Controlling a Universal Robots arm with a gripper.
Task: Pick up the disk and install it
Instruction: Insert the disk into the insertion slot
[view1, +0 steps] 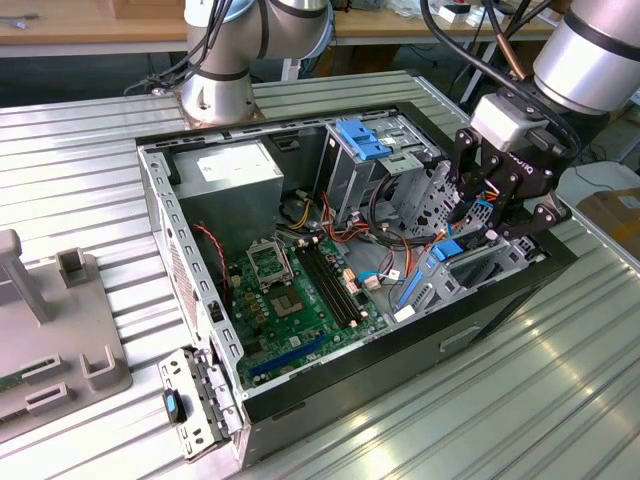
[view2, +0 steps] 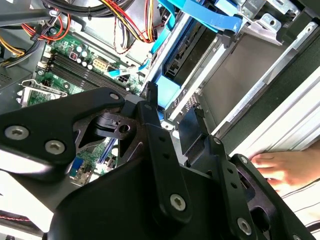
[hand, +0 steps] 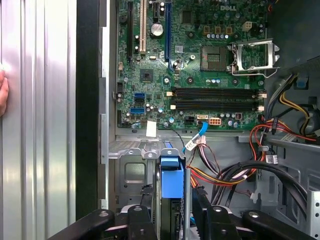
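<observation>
In the exterior view, the gripper (view1: 480, 222) was seen low over the drive bay at the exterior view's right side of the open computer case (view1: 190, 250). The disk (view1: 447, 249) was found just beneath it, blue end up, its body sunk between the bay's metal walls. The pickup was judged done and the install well begun, though full seating could not be confirmed. The gripper was part open and free of the disk, not clamped on it. The case was laid on a ribbed metal table (view1: 500, 400), with a wooden bench (view1: 100, 25) far behind.

In the second wrist view, the disk's blue end (view2: 167, 97) was shown just beyond the gripper (view2: 175, 120). A person's hand (view2: 277, 167) was rested outside the case wall.

In the first wrist view, the disk (hand: 170, 180) was seen edge-on inside the bay, near the motherboard (hand: 200, 75). The hand (hand: 2, 92) was placed on the table.
</observation>
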